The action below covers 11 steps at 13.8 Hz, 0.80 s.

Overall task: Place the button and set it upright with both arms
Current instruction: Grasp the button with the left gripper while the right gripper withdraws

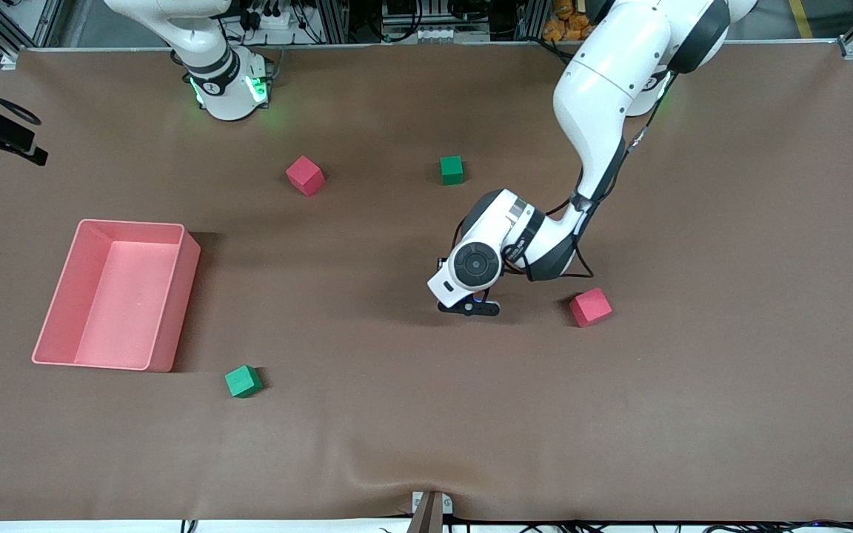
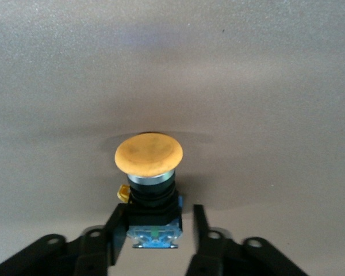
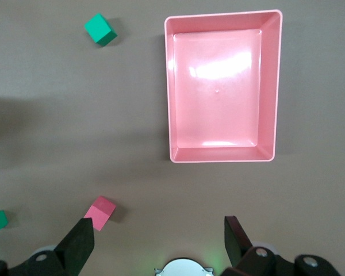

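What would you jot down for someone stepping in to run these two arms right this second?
Left gripper: low over the middle of the table, fingers open, one finger touching the button, the other apart from it.
Right gripper: fingers open, holding nothing, waiting high over the right arm's end of the table, with the pink bin below it.
Done: the left gripper has reached the button.
Left: the left gripper has still to grip the button and set it upright.

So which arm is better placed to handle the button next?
Left. Its hand is low at the table's middle, open, with the button between its fingers. The right hand is open too, waiting high above the pink bin, apart from the button.
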Tool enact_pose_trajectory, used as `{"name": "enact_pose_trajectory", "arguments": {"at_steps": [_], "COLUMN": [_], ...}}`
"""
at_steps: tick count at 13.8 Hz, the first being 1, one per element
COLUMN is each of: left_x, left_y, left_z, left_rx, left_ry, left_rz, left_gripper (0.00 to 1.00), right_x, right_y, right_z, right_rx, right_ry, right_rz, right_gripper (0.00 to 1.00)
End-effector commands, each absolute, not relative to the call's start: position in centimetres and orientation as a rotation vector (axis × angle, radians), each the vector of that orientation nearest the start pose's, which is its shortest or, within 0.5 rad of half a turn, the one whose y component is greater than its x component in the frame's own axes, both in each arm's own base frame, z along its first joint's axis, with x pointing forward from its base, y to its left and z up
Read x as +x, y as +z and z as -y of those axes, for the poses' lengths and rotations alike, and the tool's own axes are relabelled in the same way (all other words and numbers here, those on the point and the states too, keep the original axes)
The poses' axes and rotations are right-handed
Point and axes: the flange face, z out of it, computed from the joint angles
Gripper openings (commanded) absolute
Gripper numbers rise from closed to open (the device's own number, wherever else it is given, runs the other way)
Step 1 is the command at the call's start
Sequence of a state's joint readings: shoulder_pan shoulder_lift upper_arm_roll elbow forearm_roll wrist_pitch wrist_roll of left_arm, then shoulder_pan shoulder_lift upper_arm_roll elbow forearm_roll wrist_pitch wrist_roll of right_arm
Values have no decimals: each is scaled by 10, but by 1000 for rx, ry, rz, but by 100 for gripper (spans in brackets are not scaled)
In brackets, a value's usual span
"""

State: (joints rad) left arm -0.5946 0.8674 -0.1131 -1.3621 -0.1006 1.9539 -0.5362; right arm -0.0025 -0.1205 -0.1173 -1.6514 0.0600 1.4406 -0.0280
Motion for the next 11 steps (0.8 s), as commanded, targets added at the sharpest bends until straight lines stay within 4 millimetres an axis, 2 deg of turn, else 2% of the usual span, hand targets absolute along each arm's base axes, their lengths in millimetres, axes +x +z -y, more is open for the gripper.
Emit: {"name": "enact_pose_trajectory", "arguments": {"at_steps": [1,2,4,6,7,9,11], "left_x": [538,534,535,537,528,528,516], "left_y": [181,182,193,214,224,239,264], "left_z": [459,464,466,470,484,488,506], "left_rx": [-3071,-3064,-3066,-3061,-3033,-2973,-2945], "left_ry": [493,494,467,417,363,229,87], "left_rz": [-78,-55,1,168,290,481,590], "left_gripper": [14,0,0,0,0,0,0], "right_x": [502,506,518,523,523,522,517], "right_y": [645,647,662,658,656,648,637], "right_z": [51,46,37,36,35,33,32], "right_rx": [-3086,-3136,-3173,-3160,-3146,-3125,-3124], "right_ry": [103,71,34,144,162,176,138], "right_rz": [-119,-99,-84,-144,-187,-196,-186], "right_gripper": [100,100,100,100,100,100,100]}}
